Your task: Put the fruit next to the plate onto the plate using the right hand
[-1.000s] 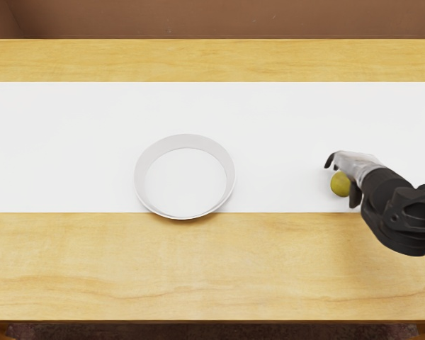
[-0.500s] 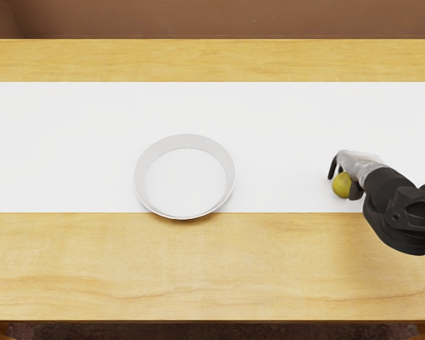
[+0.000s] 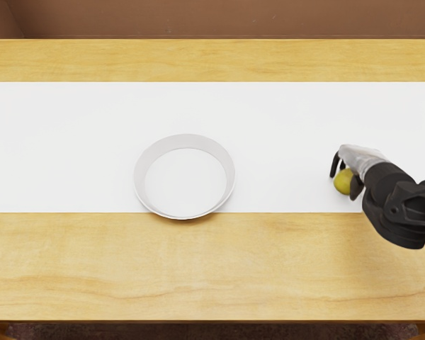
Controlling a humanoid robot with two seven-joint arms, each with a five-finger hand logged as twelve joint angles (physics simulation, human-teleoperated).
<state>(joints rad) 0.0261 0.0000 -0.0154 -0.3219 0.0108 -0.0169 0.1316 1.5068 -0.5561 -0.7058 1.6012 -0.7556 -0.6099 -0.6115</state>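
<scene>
Now: the right hand (image 3: 355, 168) is low at the right side of the surface (image 3: 198, 262); its arm comes in from the right edge.
Fingers: the dark fingers (image 3: 334, 166) are curled around the fruit (image 3: 343, 181) and seem to grasp it; I cannot tell if it is lifted.
Fruit place: 1 small yellow-green piece over the white cloth (image 3: 198, 106), well apart from the plate (image 3: 139, 177), on its right.
Handling: I judge it light, firm and round, with smooth skin, so it can slip or roll; the best hold is around its widest part, from opposite sides.
Plate: 1 white plate with a raised rim, near the middle; nothing lies in it.
Left hand: not in view.
</scene>
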